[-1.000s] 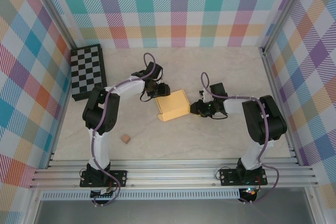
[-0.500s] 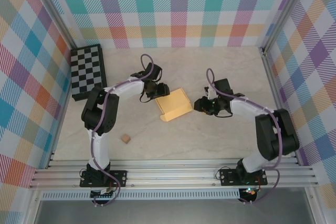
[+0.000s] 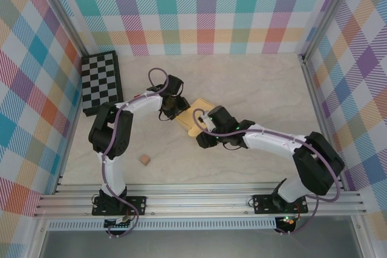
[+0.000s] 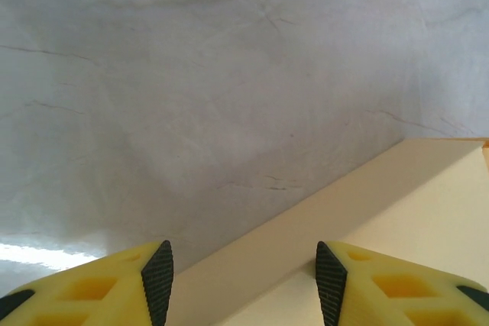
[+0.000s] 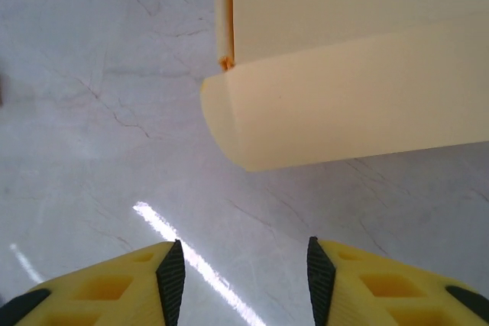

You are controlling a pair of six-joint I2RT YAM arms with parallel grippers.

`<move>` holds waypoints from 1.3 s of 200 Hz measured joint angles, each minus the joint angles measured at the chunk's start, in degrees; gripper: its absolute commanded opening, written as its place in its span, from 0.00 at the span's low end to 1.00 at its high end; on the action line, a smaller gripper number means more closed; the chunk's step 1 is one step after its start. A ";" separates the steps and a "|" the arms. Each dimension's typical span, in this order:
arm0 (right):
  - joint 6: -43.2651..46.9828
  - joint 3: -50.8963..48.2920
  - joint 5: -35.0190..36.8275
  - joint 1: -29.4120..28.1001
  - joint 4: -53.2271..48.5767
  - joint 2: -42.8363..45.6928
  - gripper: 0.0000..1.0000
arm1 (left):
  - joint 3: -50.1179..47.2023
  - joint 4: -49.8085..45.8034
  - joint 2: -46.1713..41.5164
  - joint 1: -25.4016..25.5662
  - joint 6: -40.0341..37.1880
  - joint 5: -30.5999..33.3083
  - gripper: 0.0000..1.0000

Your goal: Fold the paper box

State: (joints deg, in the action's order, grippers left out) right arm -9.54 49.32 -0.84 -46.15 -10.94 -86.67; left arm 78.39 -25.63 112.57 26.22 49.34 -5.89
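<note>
Parted to a middling gap and clamped on nothing: left gripper (image 4: 243,276), yellow fingers with black pads at 7 and 5 o'clock of its wrist view. Beneath the 5 o'clock finger, pale card of the paper box (image 4: 416,204); beneath the 7 o'clock finger, bare marbled table (image 4: 191,74). Between them, the box's straight edge slanting from 6 o'clock up towards 3 o'clock. Likewise spread to a middling gap and empty: right gripper (image 5: 241,272), above bare tabletop crossed by a streak of glare. Ahead of its tips, from 12 to 3 o'clock of that wrist view, the box again (image 5: 344,13), with a round-cornered flap (image 5: 328,120) along its near side, apart from the fingers. From the top camera, box (image 3: 191,119) lying a little to 9 o'clock of the table's middle, with the left gripper (image 3: 172,107) at its 10 o'clock corner and the right gripper over its 5 o'clock side, hiding part of the card. Cannot tell from above whether either one touches the card. Further out, small tan cube (image 3: 144,159) at 7 o'clock of the box, well apart from it. Chessboard (image 3: 101,83) at 10 o'clock of the table, beside the plaid wall (image 3: 205,4).
</note>
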 measured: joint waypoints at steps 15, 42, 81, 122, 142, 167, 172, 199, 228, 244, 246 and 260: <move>1.97 0.00 4.37 -0.57 1.95 -2.38 0.52 | -1.29 -1.44 -0.46 -0.02 1.33 1.36 0.54; 5.01 0.09 10.95 -1.60 3.32 -4.57 0.53 | -3.72 -3.45 -0.92 0.00 2.97 2.21 0.55; 7.28 0.63 12.72 -2.32 2.54 -1.31 0.55 | -3.52 -7.52 -1.22 0.04 2.78 2.54 0.55; 7.26 3.10 10.27 2.80 -1.97 6.78 0.55 | -0.94 -11.56 -1.29 -0.46 -1.92 2.69 0.55; 7.19 5.55 7.72 8.26 -3.61 8.35 0.56 | 0.20 -12.92 -3.08 -1.11 -5.84 3.65 0.55; 7.87 10.36 3.17 14.40 -5.81 6.10 0.55 | -1.46 -12.46 -11.78 -1.40 -11.30 4.07 0.54; 8.22 12.22 1.99 15.61 -6.62 4.63 0.54 | -2.67 -11.76 -14.62 -1.40 -12.26 4.07 0.54; 9.62 25.29 -3.39 19.93 -10.45 -6.69 0.54 | -9.35 -10.03 -30.10 -0.50 -15.30 2.82 0.60; 9.07 41.70 -8.61 21.68 -15.39 -19.85 0.54 | -13.31 -8.72 -37.24 4.66 -15.23 3.72 0.60; 7.02 52.13 -12.28 21.73 -18.93 -27.63 0.54 | -18.40 -7.34 -40.39 8.31 -12.52 4.09 0.55; 6.82 53.33 -12.68 21.73 -19.28 -28.46 0.54 | -19.23 -7.21 -40.85 8.68 -12.41 4.07 0.53; 4.15 59.17 -16.04 21.73 -20.65 -33.22 0.54 | -24.76 -6.23 -43.87 10.45 -9.01 3.91 0.39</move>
State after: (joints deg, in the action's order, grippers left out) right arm -5.39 108.49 -16.88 -24.43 -31.59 -119.90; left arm 53.63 -31.86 68.71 36.67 40.34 -1.98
